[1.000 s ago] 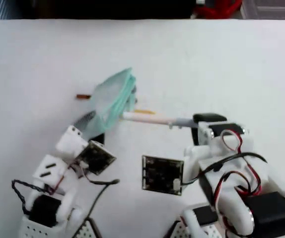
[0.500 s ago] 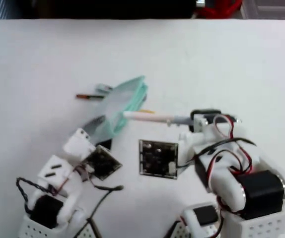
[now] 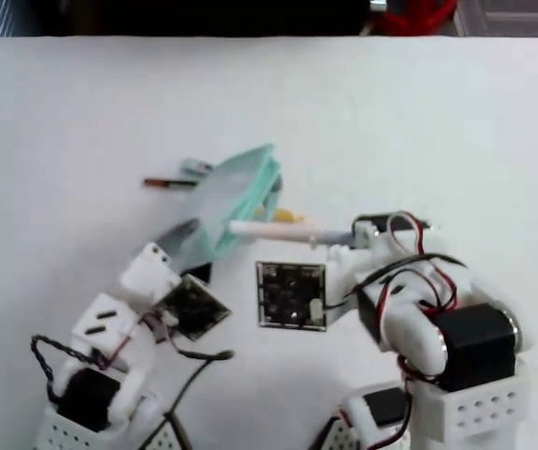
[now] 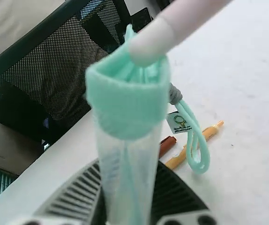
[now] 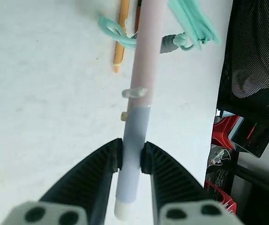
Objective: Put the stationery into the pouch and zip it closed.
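Noting left claw (image 3: 186, 251) clamped on one end of the pouch (image 4: 127, 105), holding it tilted up off the table (image 3: 419, 122) with the mouth toward the other arm. Noting right claw (image 5: 130, 157) pinched tight on the grey rear end of the pen (image 5: 146, 56), pink barrel roughly level, tip right at the teal rim of the mouth. Cannot tell whether actually inside yet.

Lying loose on the table near the pouch: orange pencil (image 5: 121, 35) and brown pen (image 3: 168, 183). Loop strap (image 5: 105, 23) of the pouch draped across the pencil.

Handling, by judgement:
- Pouch: light, thin, floppy. Likely to sag or fold shut at the mouth under any sideways push. Better gripped along the stiffer teal seam than on the clear film.
- Pen: light, rigid, smooth and round. Held this far back, apt to swivel or slip between the jaws on catching the rim, though leaving plenty of barrel free to slide in.
- Pencil and brown pen: thin and flat on the table. Best pinched across the barrel near mid-length, clear of the strap to avoid dragging the pouch.
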Tool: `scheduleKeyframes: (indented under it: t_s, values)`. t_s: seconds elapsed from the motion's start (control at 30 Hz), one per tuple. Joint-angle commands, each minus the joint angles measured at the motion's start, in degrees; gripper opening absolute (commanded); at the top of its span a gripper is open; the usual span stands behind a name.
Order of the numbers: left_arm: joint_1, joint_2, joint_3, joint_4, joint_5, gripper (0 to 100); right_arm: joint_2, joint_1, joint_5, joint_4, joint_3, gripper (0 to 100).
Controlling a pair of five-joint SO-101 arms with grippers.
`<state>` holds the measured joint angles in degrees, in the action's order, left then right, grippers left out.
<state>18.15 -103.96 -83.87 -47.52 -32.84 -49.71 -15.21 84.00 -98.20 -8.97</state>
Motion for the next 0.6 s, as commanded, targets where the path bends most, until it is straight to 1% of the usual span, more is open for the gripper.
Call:
scheduleKeyframes:
  t_s: [0.0,0.23,0.43,0.57]
  values:
    - [4.1,-0.7,3.6,0.1,-0.4,2,2.0,-1.3,0.7,0.0,0.6,1.7]
    - [6.9,-0.7,3.6,0.4,-0.4,2,8.0,-4.8,0.4,0.0,2.7,1.7]
    - [6.9,-0.7,3.6,0.3,-0.7,2,10.5,-4.9,0.4,0.0,7.4,1.7]
    - [6.8,-0.7,3.6,0.3,-0.5,2,10.8,-4.9,-2.1,0.0,9.4,1.7]
